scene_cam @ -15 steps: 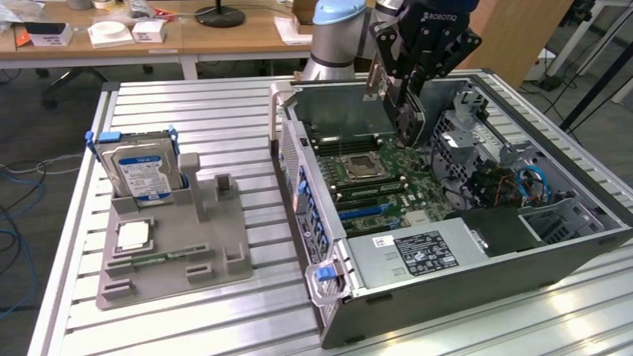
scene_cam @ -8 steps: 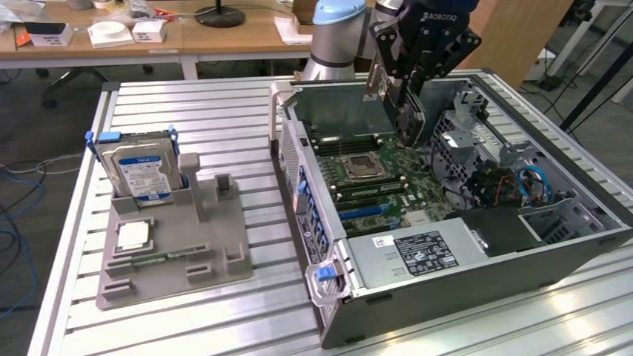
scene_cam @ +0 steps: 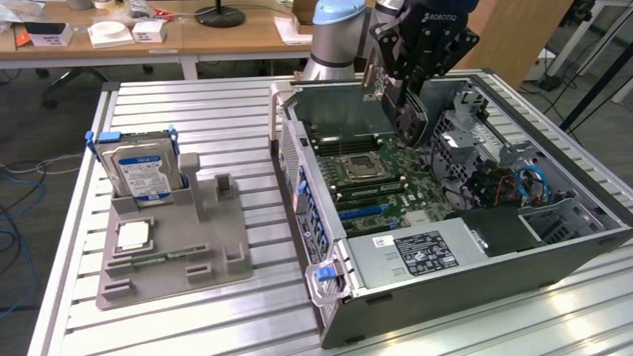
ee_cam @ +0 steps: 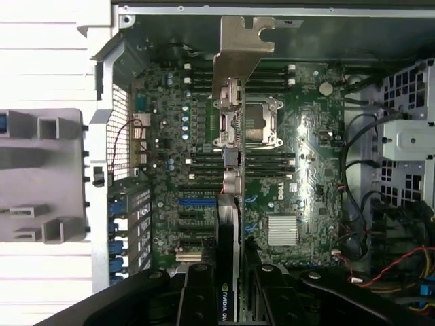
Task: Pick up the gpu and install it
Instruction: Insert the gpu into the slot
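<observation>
**GPU held in the claw above the open case, not seated**

Nearest in the exterior view, the slatted metal table [scene_cam: 198, 326] carries a grey fixture [scene_cam: 173, 256] on the exterior view's left and an open computer case [scene_cam: 554, 256] on the right. The two stand just beside each other without touching.

At the case's near end sits the power supply [scene_cam: 416, 252], with a blue latch [scene_cam: 325, 274] at its corner. On the fixture a square processor chip [scene_cam: 132, 236] lies flat in a recess. Behind it a hard drive [scene_cam: 144, 172] with a blue-and-white label stands upright in a slot.

Further in, the motherboard [scene_cam: 381, 189] lies on the floor of the case, with the processor socket [scene_cam: 360, 166] near its middle.

Above the far part of the case, the claw [scene_cam: 404, 80] is closed on the gpu [scene_cam: 413, 119]. One finger presses each face, and the card hangs on edge, clear of the board.

From the wrist view, the claw [ee_cam: 234, 293] clamps the near end of the gpu [ee_cam: 231, 173], seen edge-on. Its metal bracket [ee_cam: 239, 51] is at the far end, toward the case wall. The card runs over the motherboard [ee_cam: 306, 176], alongside the processor socket [ee_cam: 262, 122].

Farthest back, the arm [scene_cam: 334, 41] rises behind the case, and wooden tables [scene_cam: 237, 35] hold small white boxes [scene_cam: 111, 33].
</observation>
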